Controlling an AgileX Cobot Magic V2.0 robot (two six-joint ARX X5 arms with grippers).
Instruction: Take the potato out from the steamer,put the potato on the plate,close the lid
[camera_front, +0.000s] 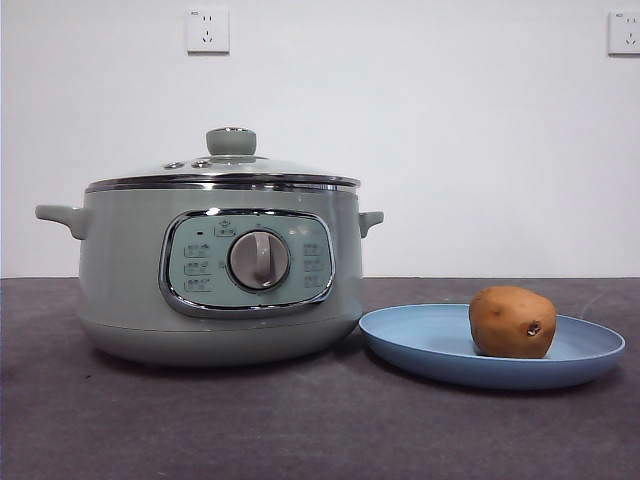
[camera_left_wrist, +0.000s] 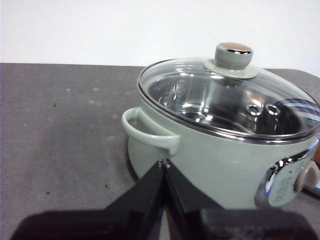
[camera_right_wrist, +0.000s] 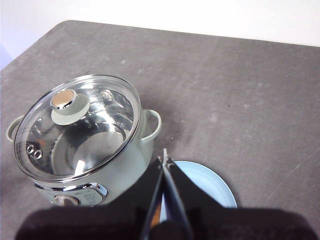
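Observation:
The pale-green steamer stands left of centre, and the glass lid with its green knob sits closed on it. The brown-orange potato lies on the light-blue plate to the right of the pot. No arm shows in the front view. My left gripper is shut and empty, beside the steamer near its side handle, with the lid in sight. My right gripper is shut and empty, high above the gap between the steamer, with its lid, and the plate; the potato is hidden there.
The dark grey table runs back to a white wall with two power sockets. The steamer's control panel with a grey dial faces the front camera. The table's far edge and a rounded corner show in the right wrist view.

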